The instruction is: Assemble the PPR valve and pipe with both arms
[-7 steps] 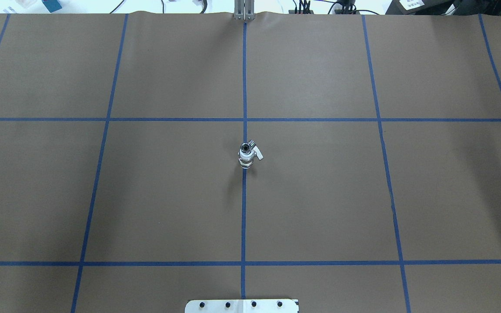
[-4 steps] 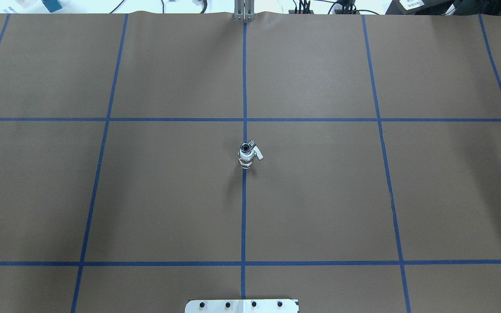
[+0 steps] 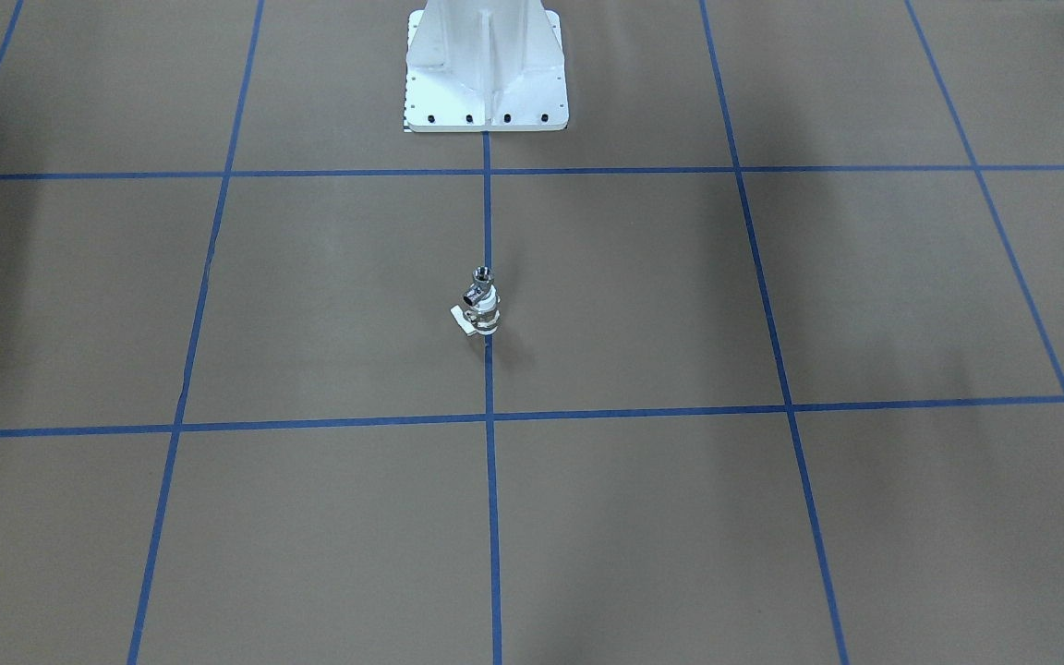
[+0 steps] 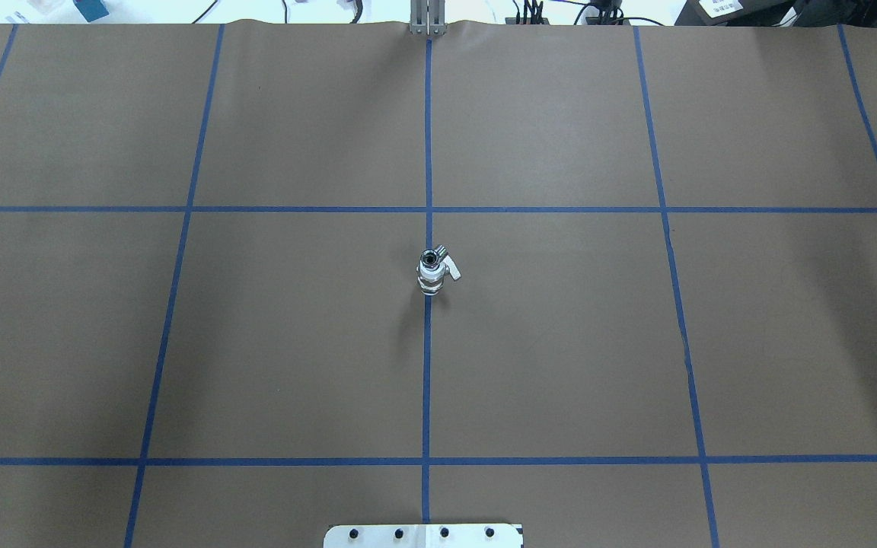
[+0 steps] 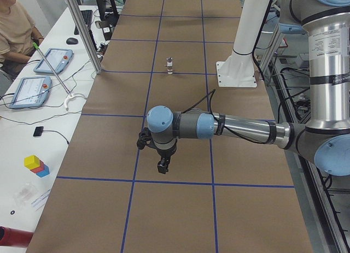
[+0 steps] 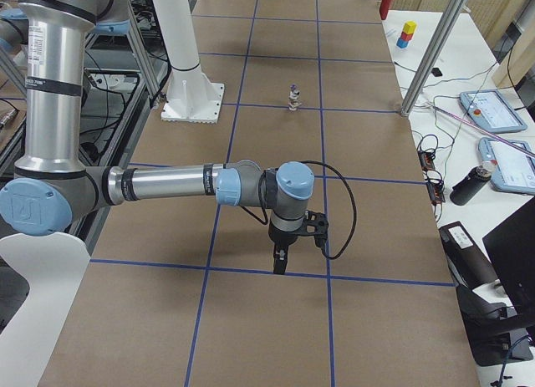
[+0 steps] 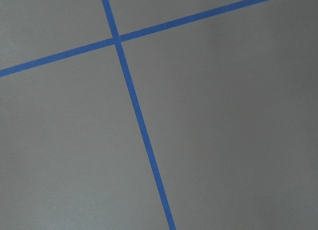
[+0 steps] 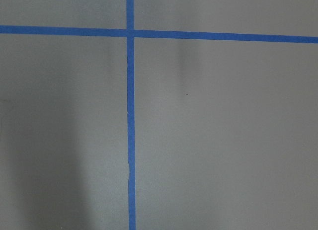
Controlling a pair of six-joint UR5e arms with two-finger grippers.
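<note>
The white PPR valve (image 4: 431, 272) stands upright on the central blue tape line, its small white lever (image 4: 451, 269) sticking out sideways. The chrome pipe (image 4: 430, 256) sits on top of it, open end up. They also show in the front view as valve (image 3: 487, 315) and pipe (image 3: 479, 283). My left gripper (image 5: 163, 166) shows only in the exterior left view, pointing down over the mat, far from the valve (image 5: 170, 66). My right gripper (image 6: 280, 262) shows only in the exterior right view, likewise far away. I cannot tell whether either is open or shut. Both wrist views show only mat and tape.
The white pedestal base (image 3: 486, 65) stands at the robot's side of the brown mat. An operator (image 5: 13, 23), tablets (image 5: 30, 89) and coloured blocks (image 5: 35, 165) are on the side bench. An aluminium post (image 5: 82, 31) stands at the table's far edge.
</note>
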